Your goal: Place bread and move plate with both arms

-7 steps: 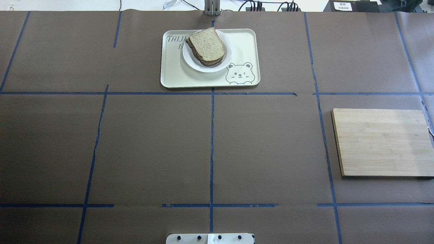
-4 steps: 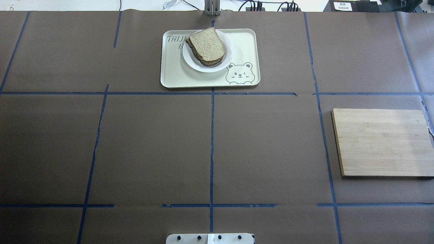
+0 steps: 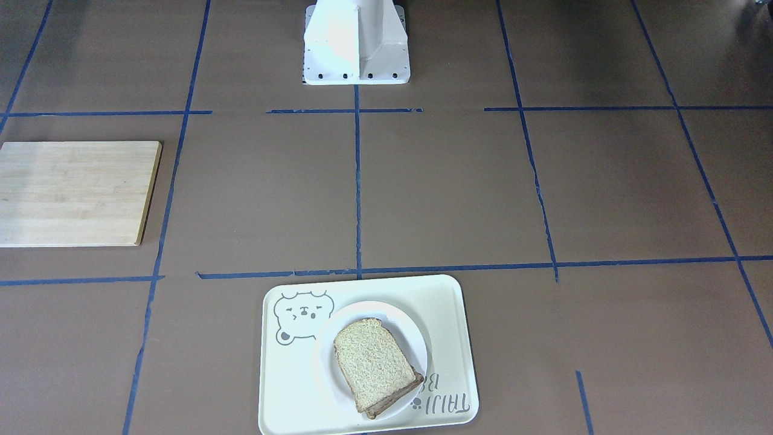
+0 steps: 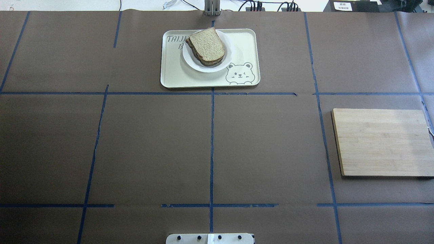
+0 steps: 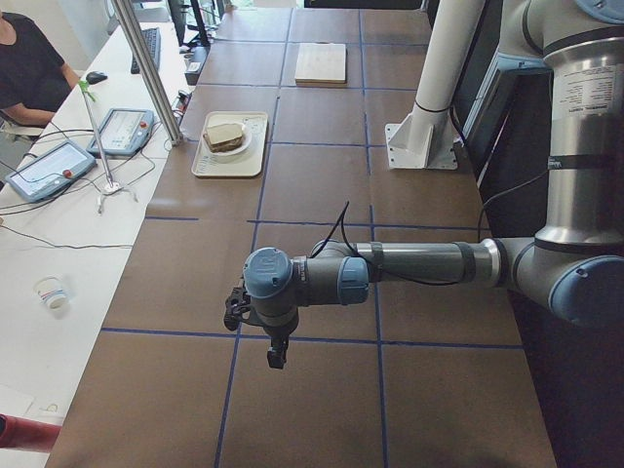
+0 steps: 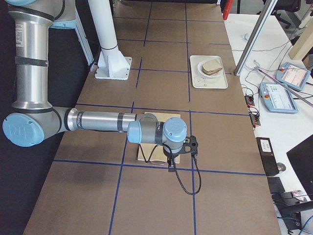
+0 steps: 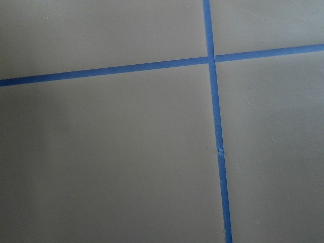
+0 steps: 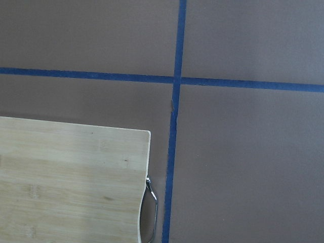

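The bread (image 4: 206, 45) is the top slice of a stack on the white plate (image 4: 217, 67), which sits on the cream bear tray (image 4: 244, 47) at the table's far middle. The bread (image 3: 371, 362), plate (image 3: 362, 311) and tray (image 3: 290, 386) also show in the front view. My left gripper (image 5: 236, 306) shows only in the exterior left view, hovering over bare table far from the tray. My right gripper (image 6: 193, 145) shows in the exterior right view, beside the cutting board. I cannot tell whether either is open or shut. Neither wrist view shows fingers.
A bamboo cutting board (image 4: 381, 142) with a metal handle (image 8: 151, 210) lies at the table's right side. The white pedestal (image 3: 356, 42) stands at the robot's edge. Beyond the far edge are a metal post (image 5: 146, 68), pendants (image 5: 49, 168) and a seated person (image 5: 24, 68).
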